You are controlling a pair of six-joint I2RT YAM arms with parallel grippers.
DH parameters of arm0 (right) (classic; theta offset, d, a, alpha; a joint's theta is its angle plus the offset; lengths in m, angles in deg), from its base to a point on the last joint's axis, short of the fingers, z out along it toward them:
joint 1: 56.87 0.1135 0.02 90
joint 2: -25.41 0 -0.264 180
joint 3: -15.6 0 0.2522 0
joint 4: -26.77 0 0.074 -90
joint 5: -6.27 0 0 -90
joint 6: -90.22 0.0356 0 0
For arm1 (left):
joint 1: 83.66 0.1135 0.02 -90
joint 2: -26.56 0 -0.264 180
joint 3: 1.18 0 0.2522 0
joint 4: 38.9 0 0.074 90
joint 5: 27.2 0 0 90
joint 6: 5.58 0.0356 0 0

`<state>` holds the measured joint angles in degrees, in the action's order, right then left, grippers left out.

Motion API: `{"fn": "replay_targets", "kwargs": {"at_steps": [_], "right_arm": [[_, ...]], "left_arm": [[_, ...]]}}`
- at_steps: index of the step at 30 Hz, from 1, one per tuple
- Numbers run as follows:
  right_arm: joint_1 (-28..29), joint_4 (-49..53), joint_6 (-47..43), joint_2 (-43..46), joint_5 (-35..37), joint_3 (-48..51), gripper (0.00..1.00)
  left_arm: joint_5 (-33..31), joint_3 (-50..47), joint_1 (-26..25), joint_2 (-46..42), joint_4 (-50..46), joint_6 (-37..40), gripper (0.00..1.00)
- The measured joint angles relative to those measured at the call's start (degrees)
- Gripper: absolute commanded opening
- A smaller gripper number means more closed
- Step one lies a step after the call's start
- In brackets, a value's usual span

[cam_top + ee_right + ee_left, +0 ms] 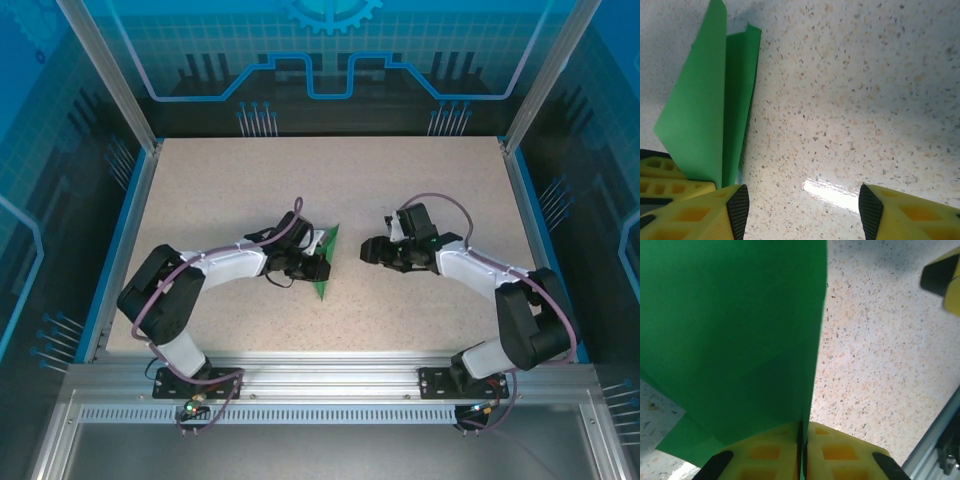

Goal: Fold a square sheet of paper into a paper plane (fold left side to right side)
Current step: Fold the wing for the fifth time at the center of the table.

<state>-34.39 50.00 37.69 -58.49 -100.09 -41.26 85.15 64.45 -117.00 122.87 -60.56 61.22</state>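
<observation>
The bright green paper (pixel 327 262) stands as a narrow folded strip near the table's middle, one flap raised off the speckled top. My left gripper (pixel 316 268) is shut on it; in the left wrist view the yellow fingers (pixel 771 452) pinch the sheet's edge (pixel 730 330), which rises in front of the camera. My right gripper (pixel 372 251) is open to the right of the paper, apart from it, nothing between its pads (pixel 738 210). The right wrist view has the green paper (pixel 705 115) at the left, a raised flap over a flat layer.
The speckled table (pixel 330 180) has free room behind and in front of the paper. Blue and aluminium frame rails (pixel 120 250) border the left and right sides, and an aluminium rail (pixel 330 375) holds both arm bases at the near edge.
</observation>
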Motion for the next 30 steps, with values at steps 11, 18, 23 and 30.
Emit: {"fn": "replay_targets", "kwargs": {"at_steps": [11, 18, 23, 30], "right_arm": [[3.1, -11.0, 2.8, -4.2, -2.1, 3.0, 0.61], [4.3, -14.6, 4.2, -6.8, -2.4, 2.9, 0.61], [4.8, -18.4, 5.9, -9.1, -3.5, 2.9, 0.59], [5.7, -24.0, 8.7, -12.6, -4.8, 2.7, 0.51]], "left_arm": [[7.2, -3.4, 3.7, 2.5, 7.1, -4.0, 0.12], [10.6, -5.2, 5.9, 4.0, 11.4, -6.3, 0.11], [13.1, -7.1, 7.5, 4.2, 14.8, -8.0, 0.11], [16.3, -8.7, 9.3, 5.2, 19.4, -9.8, 0.07]]}}
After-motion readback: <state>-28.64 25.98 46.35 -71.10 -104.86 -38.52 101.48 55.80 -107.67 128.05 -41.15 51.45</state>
